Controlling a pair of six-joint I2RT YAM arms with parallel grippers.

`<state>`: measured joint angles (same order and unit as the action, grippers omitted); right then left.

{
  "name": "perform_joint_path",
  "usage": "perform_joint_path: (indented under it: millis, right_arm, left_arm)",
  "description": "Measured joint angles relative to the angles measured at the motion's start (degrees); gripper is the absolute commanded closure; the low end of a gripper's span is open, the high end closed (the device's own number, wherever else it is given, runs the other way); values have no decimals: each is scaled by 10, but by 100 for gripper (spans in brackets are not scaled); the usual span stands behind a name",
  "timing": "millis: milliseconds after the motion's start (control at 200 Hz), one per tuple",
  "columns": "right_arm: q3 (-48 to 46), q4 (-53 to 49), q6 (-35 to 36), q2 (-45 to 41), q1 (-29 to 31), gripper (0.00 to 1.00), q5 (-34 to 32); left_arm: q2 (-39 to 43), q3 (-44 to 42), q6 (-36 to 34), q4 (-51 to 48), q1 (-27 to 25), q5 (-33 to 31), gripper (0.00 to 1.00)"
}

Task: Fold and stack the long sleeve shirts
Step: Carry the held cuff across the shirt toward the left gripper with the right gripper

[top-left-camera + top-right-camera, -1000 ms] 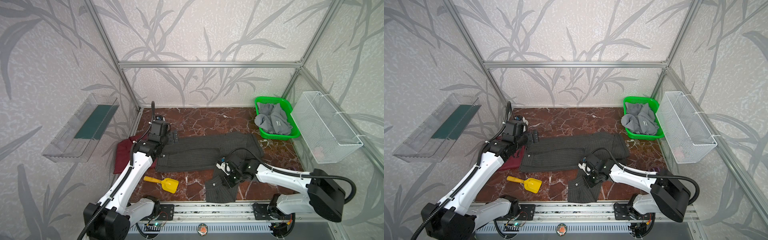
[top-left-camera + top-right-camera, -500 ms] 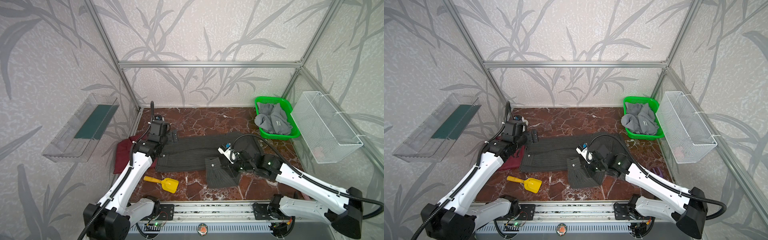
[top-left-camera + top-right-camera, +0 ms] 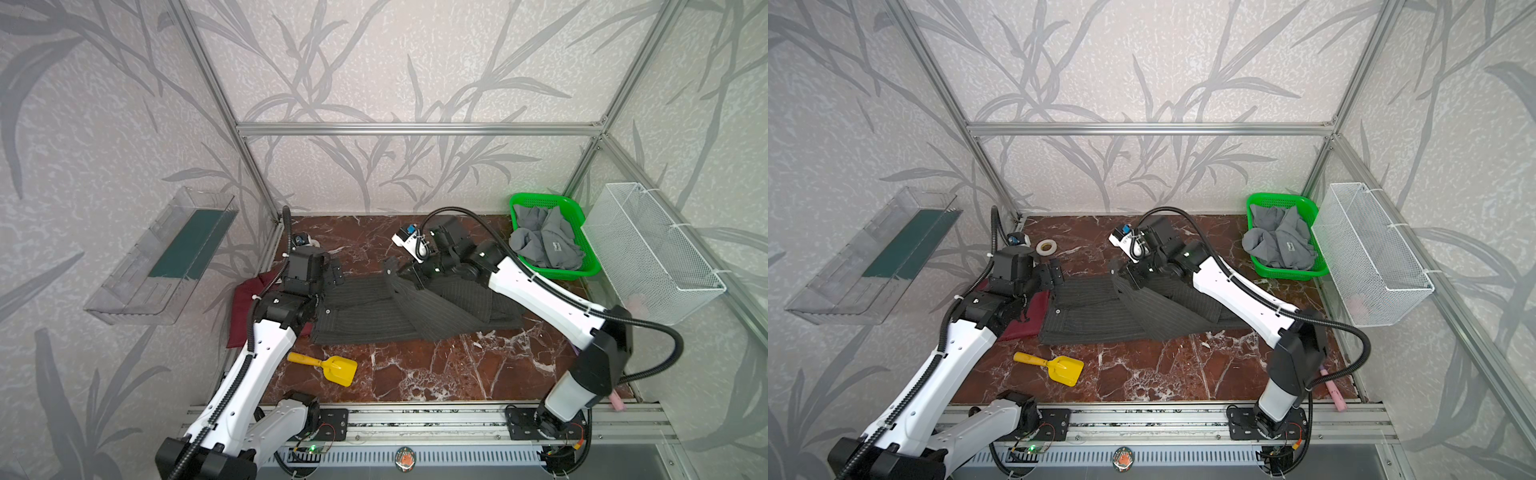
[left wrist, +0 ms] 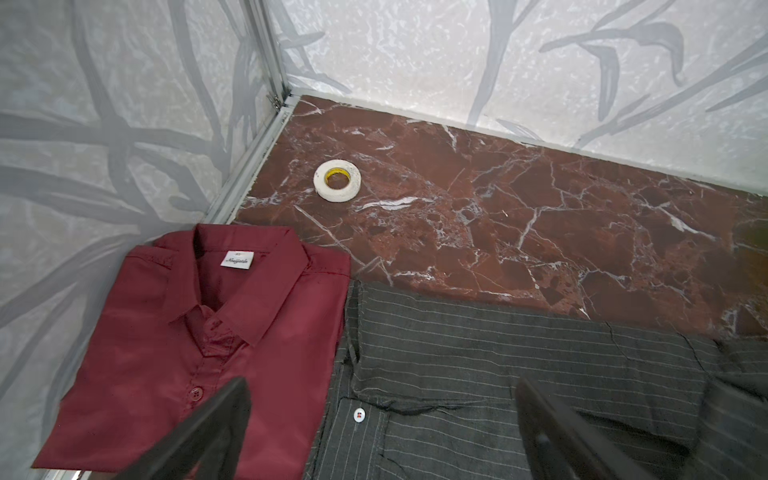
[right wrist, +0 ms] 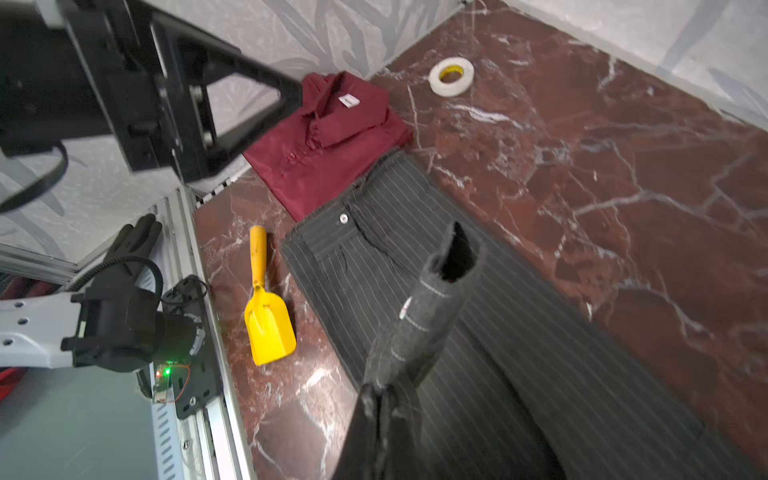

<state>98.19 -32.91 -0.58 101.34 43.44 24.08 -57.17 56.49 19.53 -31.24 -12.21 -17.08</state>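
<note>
A dark charcoal pinstriped shirt [image 3: 365, 316] [image 3: 1092, 320] lies spread across the middle of the marble floor. My right gripper [image 3: 405, 272] [image 5: 378, 399] is shut on its sleeve [image 5: 432, 303] and holds the cuff raised over the shirt's body. My left gripper [image 3: 332, 276] [image 4: 382, 390] hovers open above the shirt's hem end, with nothing between its fingers. A folded maroon shirt [image 3: 245, 299] [image 4: 199, 332] with a white neck label lies beside it at the left wall. A crumpled light grey shirt [image 3: 544, 241] sits in the green basket [image 3: 540, 199] at the back right.
A yellow scoop [image 3: 332, 368] lies in front of the striped shirt. A white tape roll [image 3: 1046, 247] sits near the back left corner. A white wire basket [image 3: 648, 249] hangs on the right wall and a clear tray [image 3: 166, 257] on the left wall.
My right gripper has carried the sleeve from near the table's front edge up and back over the shirt's body. The left arm has shifted a little to the left.
</note>
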Motion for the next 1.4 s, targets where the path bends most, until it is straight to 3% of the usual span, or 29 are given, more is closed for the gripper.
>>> perform_joint_path:
  millis: [110, 325, 405, 765, 1120, 1400]
  right_arm:
    - [114, -34, 22, 87, -3, 100, 27]
    - [480, -188, 75, 320, -4, 100, 103]
    - [567, -238, 91, 387, -3, 100, 126]
    - [589, -300, 105, 476, 8, 100, 194]
    - [597, -274, 95, 538, 21, 100, 165]
    - [561, -252, 106, 523, 24, 100, 170]
  left_arm:
    - [8, -2, 2, 1, 4, -9, 1]
    - [9, -3, 6, 1, 14, -12, 0]
    - [9, -3, 8, 1, 19, -12, 1]
    - [8, -3, 12, 3, 28, -8, 1]
    - [-13, -3, 12, 5, 30, 9, 1]
    - [-63, -36, -10, 59, 32, 113, 1]
